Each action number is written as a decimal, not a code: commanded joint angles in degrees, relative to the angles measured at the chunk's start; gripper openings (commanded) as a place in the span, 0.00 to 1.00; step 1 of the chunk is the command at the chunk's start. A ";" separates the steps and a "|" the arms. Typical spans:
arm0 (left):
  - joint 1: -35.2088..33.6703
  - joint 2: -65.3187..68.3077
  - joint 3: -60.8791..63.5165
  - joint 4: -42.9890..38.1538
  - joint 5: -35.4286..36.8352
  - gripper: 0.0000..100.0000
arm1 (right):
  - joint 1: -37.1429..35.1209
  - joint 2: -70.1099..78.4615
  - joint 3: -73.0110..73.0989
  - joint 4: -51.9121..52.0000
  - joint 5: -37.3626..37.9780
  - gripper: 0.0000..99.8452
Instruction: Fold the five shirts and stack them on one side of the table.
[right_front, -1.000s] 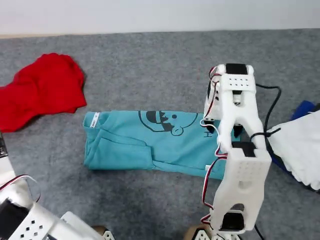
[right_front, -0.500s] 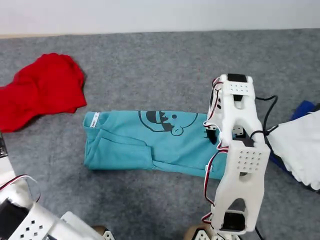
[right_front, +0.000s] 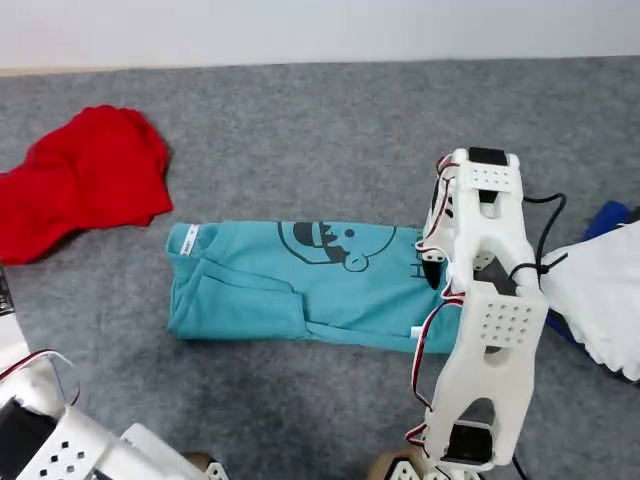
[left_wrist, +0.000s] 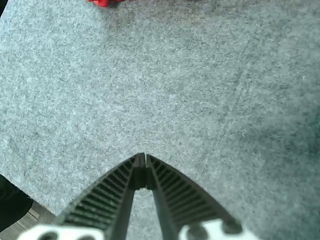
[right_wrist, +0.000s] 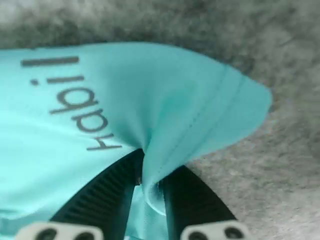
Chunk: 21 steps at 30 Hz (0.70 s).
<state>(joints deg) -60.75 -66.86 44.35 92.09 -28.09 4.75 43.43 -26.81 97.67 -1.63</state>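
A red shirt (right_front: 85, 180) lies crumpled at the upper left of the high view, waiting its turn. At the lower left the left arm (right_front: 60, 440) is held raised. Its left gripper (left_wrist: 145, 164) is closed on nothing, tips together over the bare grey mat (right_front: 330, 130).

Across the middle lies the teal shirt (right_front: 290, 285), a long band with sleeves already folded in, collar at its left end. Right of centre, the right arm (right_front: 485, 330) stands over the shirt's hem end. The right gripper (right_wrist: 145, 167) is clamped on a bunched pinch of that hem near a corner.

The step looks like folding the hem over toward the collar. It would go best with a low lift, just enough to free the cloth, then a straight carry left along the band. Since only one corner is held, the far corner will likely trail and skew.

A white shirt (right_front: 600, 290) lies over a blue shirt (right_front: 608, 218) at the right edge.
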 joint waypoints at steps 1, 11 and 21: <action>-0.26 -0.26 -0.13 -0.18 0.35 0.01 | 3.65 -7.69 -0.53 1.45 4.57 0.01; -0.26 -0.26 -0.13 -0.18 0.44 0.01 | -11.65 -19.47 -0.18 5.14 12.66 0.01; -0.26 -0.62 -0.04 0.18 0.44 0.01 | -37.49 -21.85 -0.88 -0.75 7.82 0.01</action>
<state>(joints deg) -60.75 -66.86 44.53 92.09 -28.09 -27.16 25.49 -26.73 99.52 7.43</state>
